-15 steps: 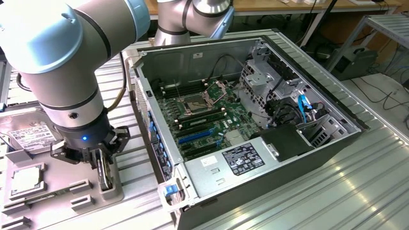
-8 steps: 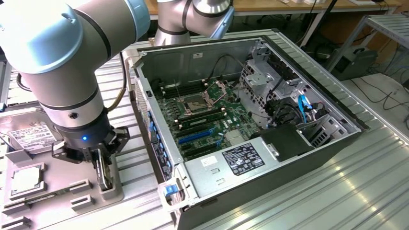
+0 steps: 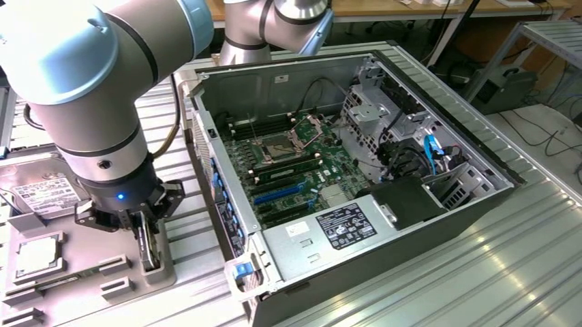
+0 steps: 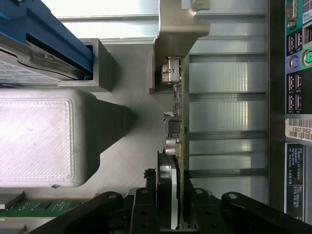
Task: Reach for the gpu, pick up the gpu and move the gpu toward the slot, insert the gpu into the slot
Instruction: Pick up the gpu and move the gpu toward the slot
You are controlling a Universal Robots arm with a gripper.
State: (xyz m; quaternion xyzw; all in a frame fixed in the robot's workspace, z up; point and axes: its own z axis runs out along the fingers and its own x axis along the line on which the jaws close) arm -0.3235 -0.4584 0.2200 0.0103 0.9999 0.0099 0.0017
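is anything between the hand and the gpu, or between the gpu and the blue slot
Nothing visible lies between the hand and the gpu, which stands in a grey holder. Between the gpu and the slot rises the wall of the open computer case. The slot itself looks clear from above.

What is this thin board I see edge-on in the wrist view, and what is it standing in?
Observer: That is the gpu. It stands on edge in a holder of a gray tray, with the pincer at its top edge.
Operator: Whose plugs are those off to the side?
Observer: They belong to a computer case lying with its side open. Inside, the green board has a long blue slot with no card in it.
Operator: What carries this camera?
Observer: A jointed silver arm with pale blue caps, reaching straight down to the tray.
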